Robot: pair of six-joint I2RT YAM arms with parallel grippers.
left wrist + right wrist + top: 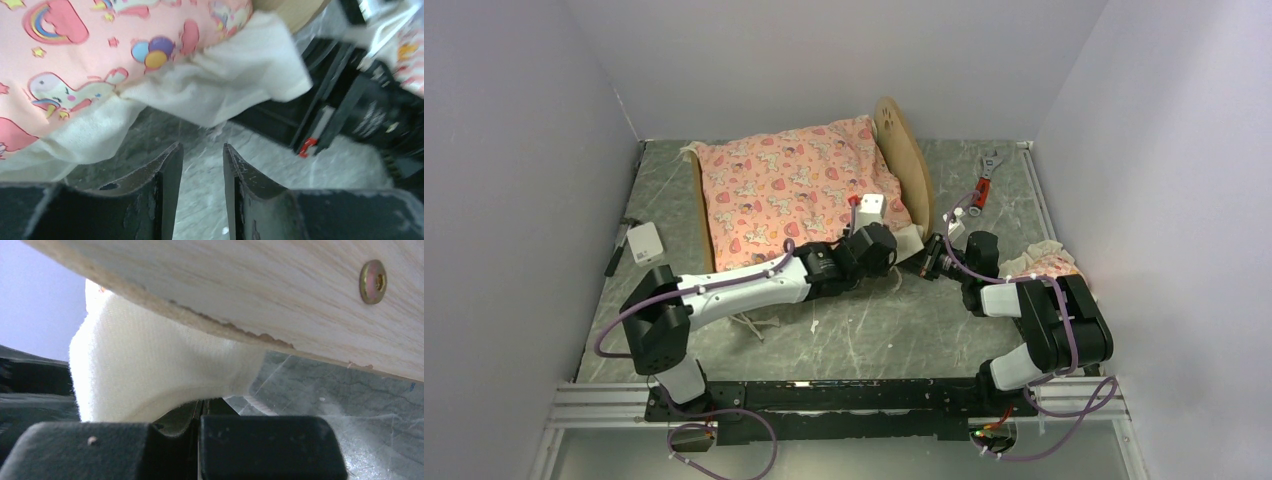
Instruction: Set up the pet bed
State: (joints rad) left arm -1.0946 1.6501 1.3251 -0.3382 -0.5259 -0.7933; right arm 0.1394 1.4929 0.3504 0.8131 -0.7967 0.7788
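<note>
The pet bed's light-wood headboard (902, 148) stands at the back right, and its low footboard (701, 215) is on the left. The pink cartoon-print mattress (789, 185) lies on the frame and hides the base. My right gripper (927, 264) is shut on the mattress's white frill corner (150, 370), just below the wooden headboard edge (280, 305). My left gripper (202, 150) is open by a narrow gap and empty, well above the table just under the same frill (240, 75). In the top view it (900, 262) is close beside the right gripper.
The small frilled pillow (1049, 262) lies at the right, partly under my right arm. A red-handled wrench (984, 182) lies behind it near the back right. A small white box (646, 243) and a black-handled hammer (616, 250) lie at the left. Walls close in on three sides.
</note>
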